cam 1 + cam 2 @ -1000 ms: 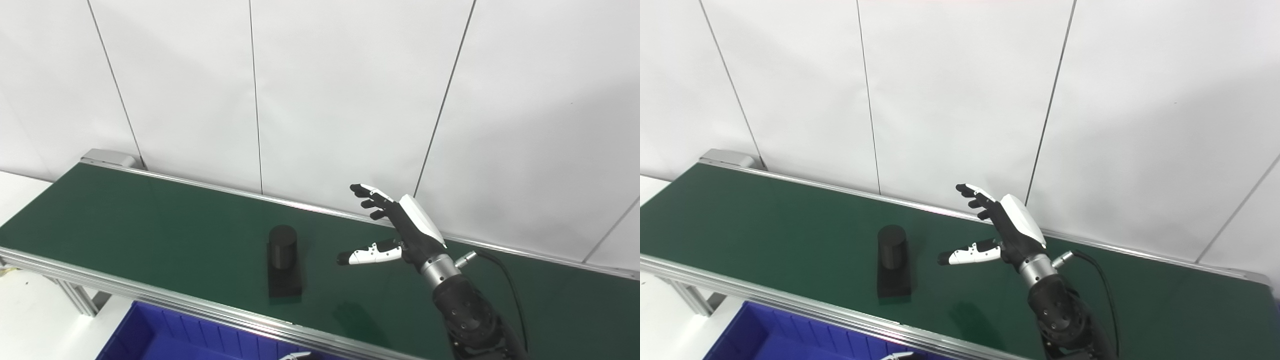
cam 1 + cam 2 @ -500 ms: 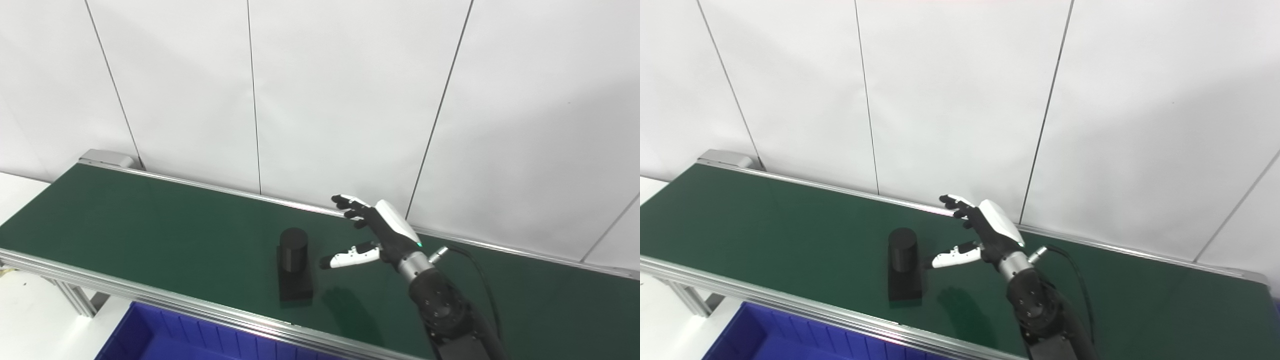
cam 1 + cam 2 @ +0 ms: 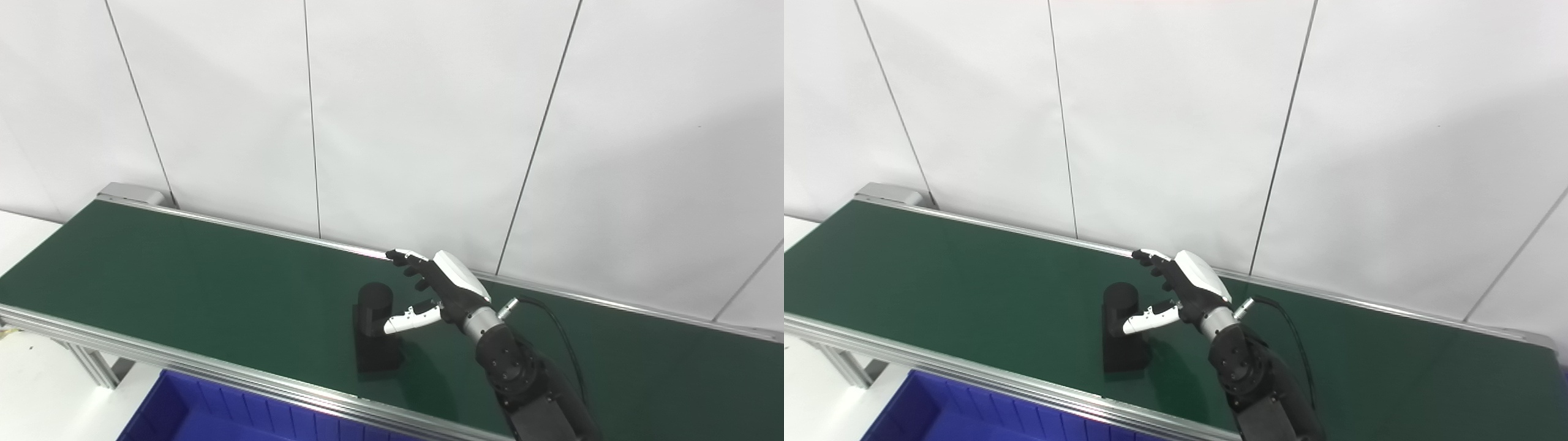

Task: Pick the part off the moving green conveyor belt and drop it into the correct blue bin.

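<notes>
The right hand [image 3: 440, 288] was spread open beside the black part [image 3: 375, 327] on the conveyor belt [image 3: 184, 275], empty; a good grasp probably meant wrapping its upright cylinder squarely before closing

I see the black part [image 3: 375, 331] standing upright on the green conveyor belt [image 3: 184, 275], a short cylinder on a flat rectangular base, nearer the belt's front rail than its back. A corner of the blue bin [image 3: 184, 416], ribbed inside, shows just below that rail, left of the part.
</notes>
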